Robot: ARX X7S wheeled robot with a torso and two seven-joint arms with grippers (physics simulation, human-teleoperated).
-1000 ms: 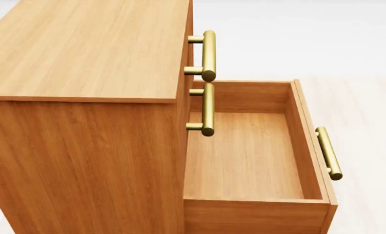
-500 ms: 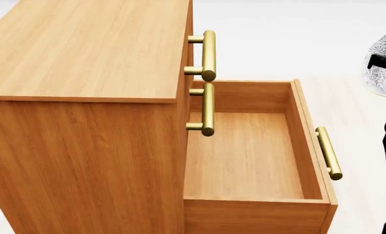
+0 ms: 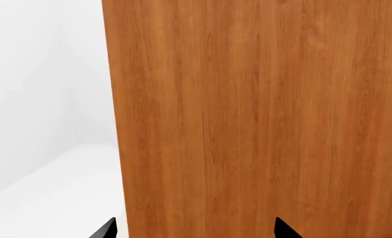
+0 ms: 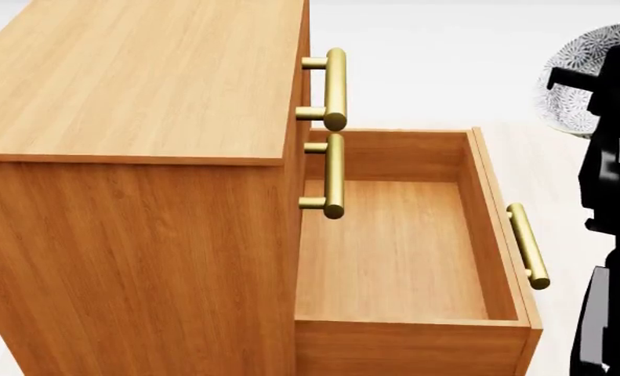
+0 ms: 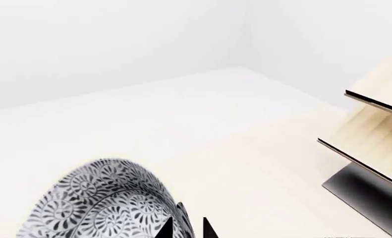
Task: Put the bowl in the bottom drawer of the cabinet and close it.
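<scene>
Head view: the bowl, grasped at its rim by the right tool, is seen further in from the right edge than before, beyond the bottom drawer, which is pulled out of the cabinet. The left tool, fingers spread, faces the cabinet's side. Slanted boards are seen nearby.

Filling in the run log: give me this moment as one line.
stage: carry | right gripper: shut on bowl, held right of cabinet | bottom drawer: open, empty | left gripper: open, facing cabinet side
</scene>
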